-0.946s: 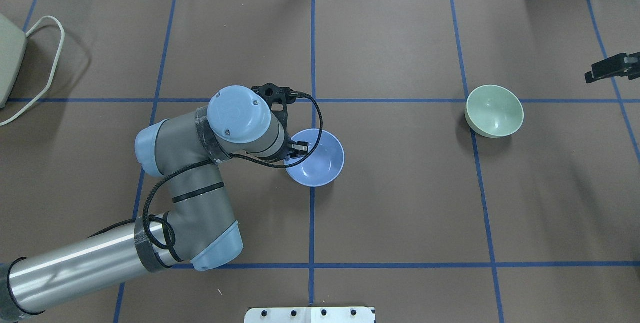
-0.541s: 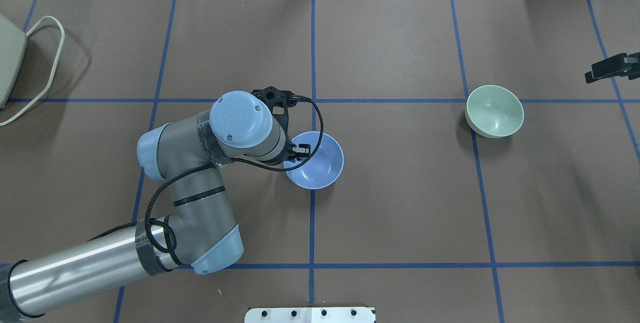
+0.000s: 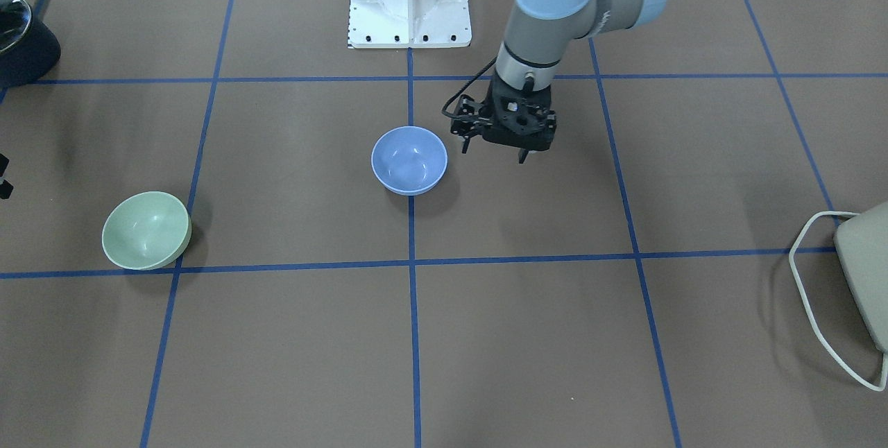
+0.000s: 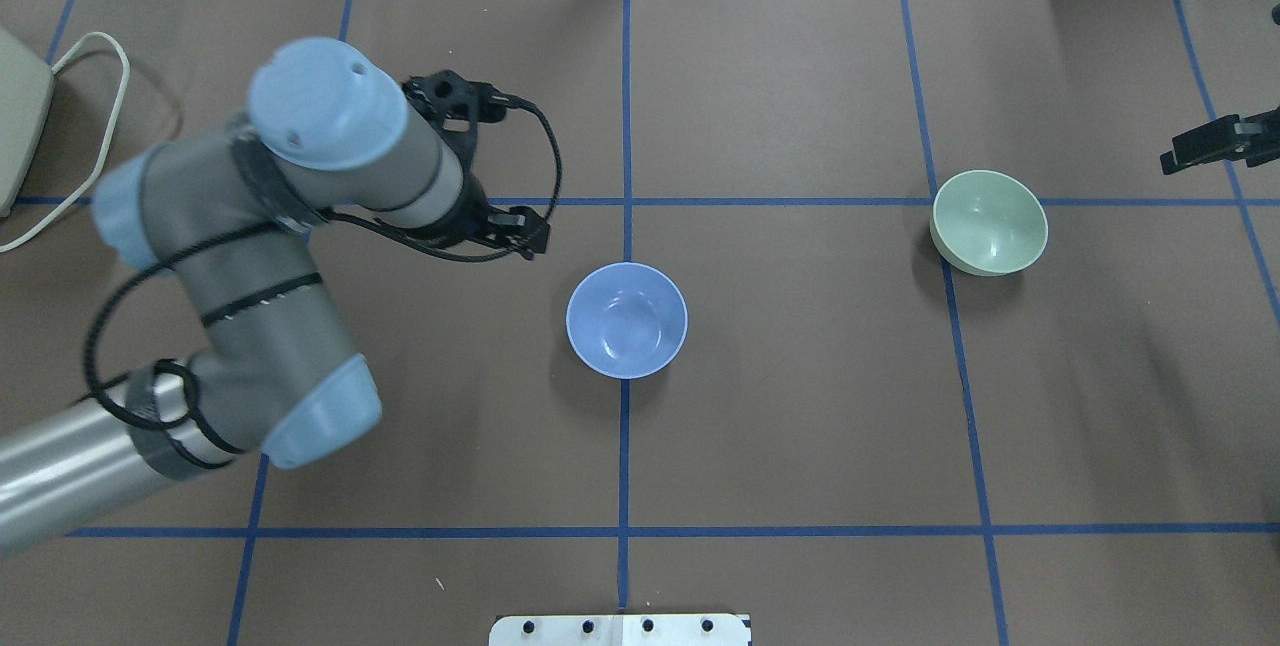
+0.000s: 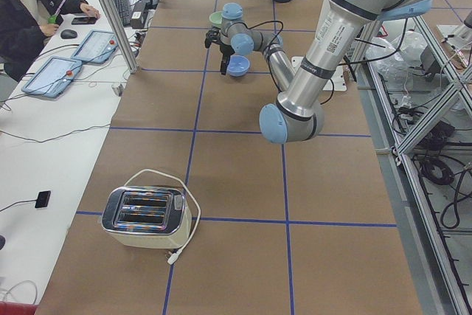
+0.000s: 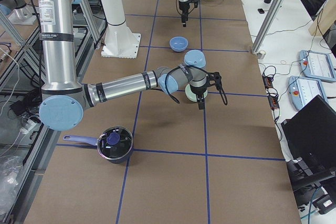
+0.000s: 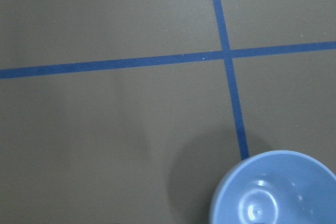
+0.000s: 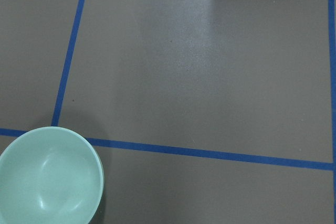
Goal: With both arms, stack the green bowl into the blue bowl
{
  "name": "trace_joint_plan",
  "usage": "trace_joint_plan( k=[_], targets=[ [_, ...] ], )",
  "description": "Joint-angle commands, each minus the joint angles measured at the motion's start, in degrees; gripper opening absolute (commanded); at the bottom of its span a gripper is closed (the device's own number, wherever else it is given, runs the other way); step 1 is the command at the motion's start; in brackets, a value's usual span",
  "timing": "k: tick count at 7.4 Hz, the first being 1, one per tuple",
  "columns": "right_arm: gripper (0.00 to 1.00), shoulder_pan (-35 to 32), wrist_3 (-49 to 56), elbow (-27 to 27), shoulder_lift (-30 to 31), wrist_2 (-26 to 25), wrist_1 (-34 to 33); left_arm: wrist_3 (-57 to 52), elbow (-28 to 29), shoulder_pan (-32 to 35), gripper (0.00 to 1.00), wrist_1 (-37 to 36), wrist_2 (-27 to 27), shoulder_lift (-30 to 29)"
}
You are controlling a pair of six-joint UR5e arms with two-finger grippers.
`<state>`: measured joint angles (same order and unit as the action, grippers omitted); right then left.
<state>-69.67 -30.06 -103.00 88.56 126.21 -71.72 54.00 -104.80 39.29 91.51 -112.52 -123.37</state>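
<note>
Hovering spread and empty just right of the blue bowl [image 3: 409, 160], the left tool [image 3: 492, 152] is clear, but the right tool [image 4: 1185, 154] (fully open) could clip the green bowl [image 4: 989, 223] at the rim, tipping it.

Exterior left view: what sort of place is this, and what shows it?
Probably a robotics lab: the robot's left arm over a blue-taped grid table, and a seated operator beside control tablets.
</note>
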Motion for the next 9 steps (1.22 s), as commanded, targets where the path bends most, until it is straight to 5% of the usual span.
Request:
trace_joint_plan(
  k=[1, 4, 6, 9],
  targets=[
    [1.0, 3.6, -0.3, 0.6, -2.0, -1.3, -0.2, -17.7, -5.2, 14.2, 0.98, -2.7, -9.9, 9.2],
    [0.94, 8.2, -1.6, 7.6, -6.8, -3.1, -0.1, -47.2, -2.9, 34.4, 0.98, -4.7, -16.7, 20.1],
    [0.86, 10.9, -1.6, 7.6, -6.9, -3.1, -0.1, -68.7, 2.1, 50.0, 0.98, -16.8, -19.4, 19.4],
    [0.8, 12.5, -1.6, 10.5, -9.3, -3.2, -0.1, -75.6, 8.3, 56.9, 0.98, -22.9, -19.6, 21.3]
  ],
)
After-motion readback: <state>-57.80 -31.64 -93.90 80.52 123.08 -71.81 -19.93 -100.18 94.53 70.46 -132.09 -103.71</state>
